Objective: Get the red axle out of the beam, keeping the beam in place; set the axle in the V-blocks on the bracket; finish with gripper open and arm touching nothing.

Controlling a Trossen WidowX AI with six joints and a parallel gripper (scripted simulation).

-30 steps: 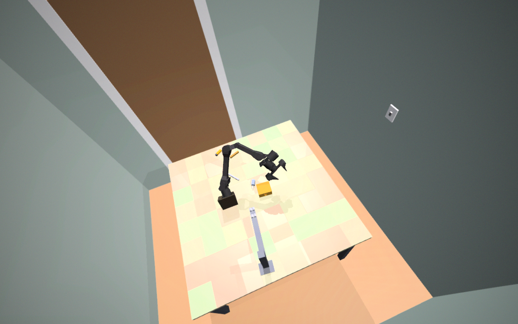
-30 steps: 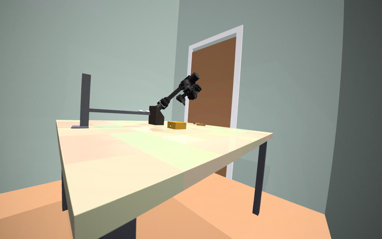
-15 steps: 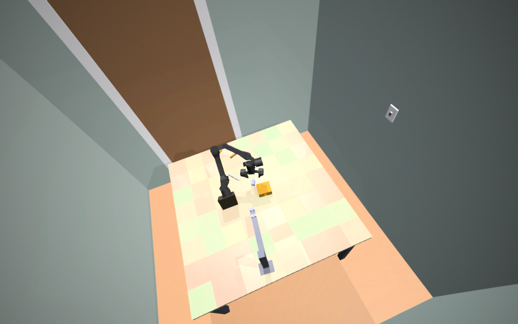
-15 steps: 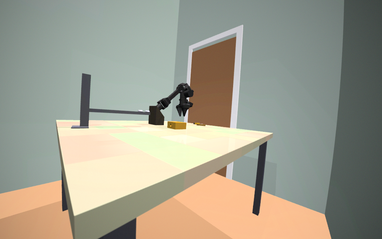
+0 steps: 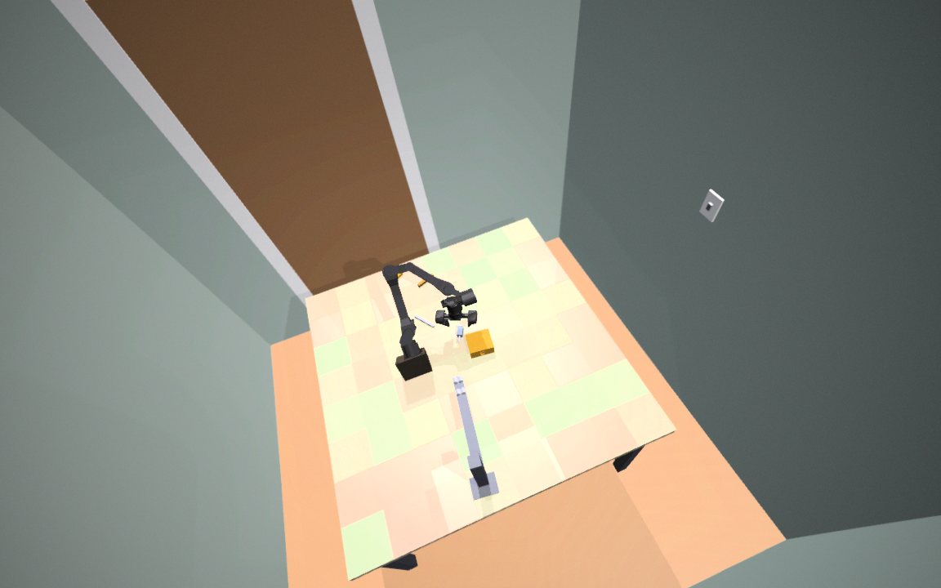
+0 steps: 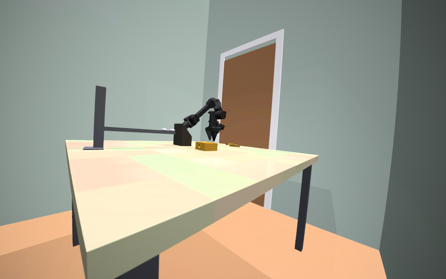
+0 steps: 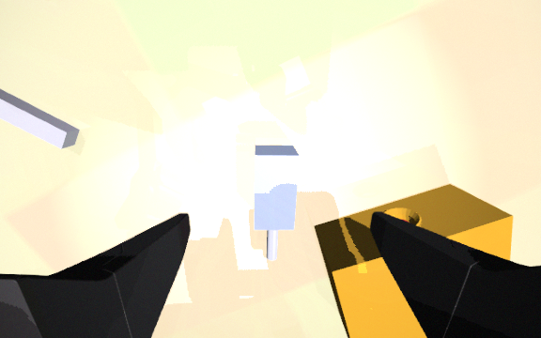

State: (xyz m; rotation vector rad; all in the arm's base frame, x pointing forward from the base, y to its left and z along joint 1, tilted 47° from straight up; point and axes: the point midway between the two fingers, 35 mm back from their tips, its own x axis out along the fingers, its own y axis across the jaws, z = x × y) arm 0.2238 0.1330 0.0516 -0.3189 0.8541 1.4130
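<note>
Near the middle of the top frame, black gripper [image 5: 457,322] [image 6: 211,139] [image 7: 282,221] pointing down, jaws spread nearly fully, nothing between. At lower right of the wrist frame, yellow beam [image 5: 479,342] [image 6: 206,145] [image 7: 374,300] on the table [image 5: 590,398] [image 6: 169,180], with no red of the axle visible inside its bore. Left of centre in the exterior frame, V-blocks [image 5: 458,383] [image 6: 163,129] atop the grey bracket [image 5: 469,427] [image 6: 131,129].

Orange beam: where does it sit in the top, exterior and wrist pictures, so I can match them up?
Top: just below picture centre, the orange beam.
Exterior: slightly left of and below centre, on the table.
Wrist: lower right, cut off by the bottom edge, partly behind a finger.
Shared landmark: the open black hand, up-left of the beam in top, above it in exterior.
</note>
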